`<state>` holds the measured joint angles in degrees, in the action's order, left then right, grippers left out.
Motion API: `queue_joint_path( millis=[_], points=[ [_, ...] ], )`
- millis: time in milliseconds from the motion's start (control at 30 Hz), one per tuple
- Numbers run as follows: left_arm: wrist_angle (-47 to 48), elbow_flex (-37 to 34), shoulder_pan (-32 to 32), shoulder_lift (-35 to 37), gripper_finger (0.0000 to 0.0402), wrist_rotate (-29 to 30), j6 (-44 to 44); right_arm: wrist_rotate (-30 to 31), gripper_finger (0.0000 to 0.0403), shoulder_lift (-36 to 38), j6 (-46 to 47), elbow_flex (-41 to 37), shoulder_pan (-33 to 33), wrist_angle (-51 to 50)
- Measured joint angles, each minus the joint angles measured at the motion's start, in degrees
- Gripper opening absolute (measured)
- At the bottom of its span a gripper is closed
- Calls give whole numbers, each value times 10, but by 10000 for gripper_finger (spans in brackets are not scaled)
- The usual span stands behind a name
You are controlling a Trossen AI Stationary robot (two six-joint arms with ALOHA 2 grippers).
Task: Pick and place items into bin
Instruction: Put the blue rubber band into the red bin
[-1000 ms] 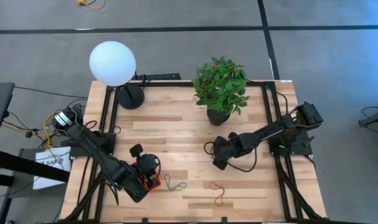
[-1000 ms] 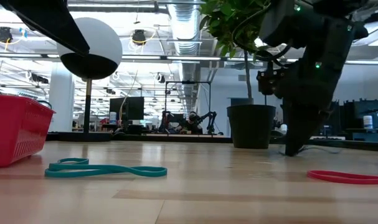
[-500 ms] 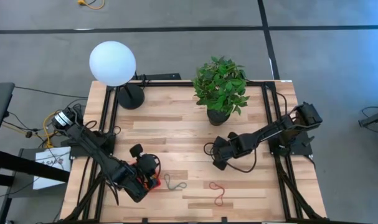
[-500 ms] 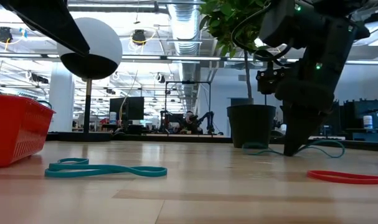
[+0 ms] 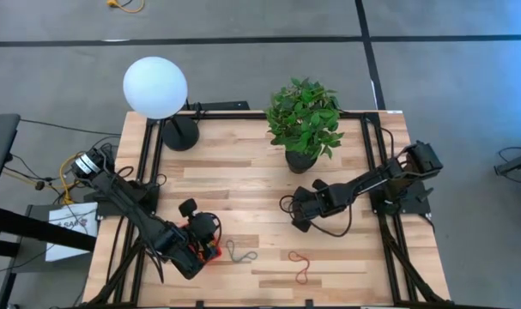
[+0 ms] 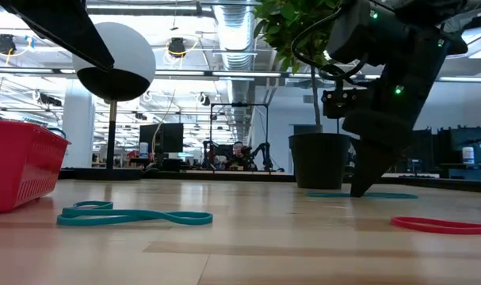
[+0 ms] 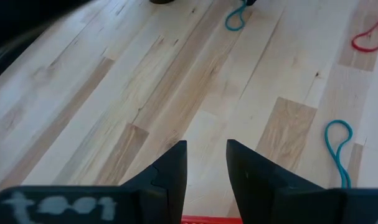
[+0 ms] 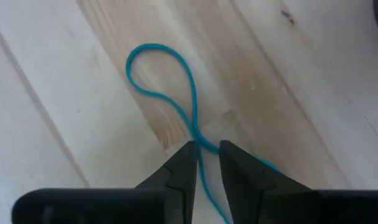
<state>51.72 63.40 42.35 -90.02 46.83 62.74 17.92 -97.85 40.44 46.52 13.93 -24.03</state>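
My right gripper (image 5: pixel 299 227) stands fingertips-down on the table's middle, in front of the plant pot. It is open by a narrow gap, with one fingertip on each side of the crossing of a teal loop (image 8: pixel 192 102) that lies flat on the wood (image 6: pixel 383 195). My left gripper (image 7: pixel 206 149) waits, narrowly open and empty, over the red bin (image 6: pixel 18 162) at the near left. A second teal loop (image 5: pixel 240 253) and a red loop (image 5: pixel 300 266) lie flat on the table near the front edge. My right gripper comes at the teal loop from above, pointing down, with the loop's crossing (image 8: pixel 204 147) in the gap between its fingertips. Wood shows between the fingers. I cannot tell whether they touch the loop, which lies on the table.
A potted plant (image 5: pixel 301 160) stands at the far middle, close behind my right gripper. A white globe lamp (image 5: pixel 155 87) stands at the far left. Black frame rails (image 5: pixel 382 172) run along the table's left and right sides. Bare wood lies between the two arms.
My right gripper has shifted a little toward the table's far edge, staying down at the table top. Half a second ago the teal loop's two ends stood up off the wood on either side of the gripper. They now lie flat.
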Motion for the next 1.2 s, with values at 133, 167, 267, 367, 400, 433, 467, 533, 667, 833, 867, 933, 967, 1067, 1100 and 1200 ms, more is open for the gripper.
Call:
queue_joint_path(
  millis=[133,167,267,367,400,433,467,533,667,833,867,933,967,1067,1100,1200],
  points=[
    [0,0,0,0,103,0,0,1,48,0,0,0,-1,7],
    [0,0,0,0,103,0,0,-2,38,0,0,0,-1,9],
    [0,0,0,0,103,0,0,-17,7,0,-4,-1,2,20],
    [0,0,0,0,103,0,0,-28,6,2,-4,-1,10,55],
    [0,0,0,0,103,0,0,-48,3,1,-4,6,14,75],
    [0,0,0,0,103,0,0,-52,2,1,-6,10,21,84],
    [1,0,0,0,103,0,0,-58,2,4,-14,16,26,94],
    [2,0,0,0,103,0,-8,-70,3,4,-43,39,36,158],
    [4,0,0,0,103,32,-21,-81,1,-1,-114,79,46,303],
    [66,0,0,0,103,110,7,-95,1,-52,-164,118,57,501],
    [92,0,-3,1,103,118,29,-100,1,-67,-168,127,59,515],
    [155,0,-9,5,103,123,86,-131,0,-114,-169,163,60,532],
    [190,0,-12,8,103,124,120,-146,0,-137,-170,184,60,534],
    [293,0,-20,14,103,124,219,-183,0,-202,-171,264,57,531],
    [325,0,-20,16,103,121,247,-196,0,-223,-176,292,54,533],
    [383,0,-22,16,103,115,312,-247,0,-276,-196,379,47,506]
  ],
)
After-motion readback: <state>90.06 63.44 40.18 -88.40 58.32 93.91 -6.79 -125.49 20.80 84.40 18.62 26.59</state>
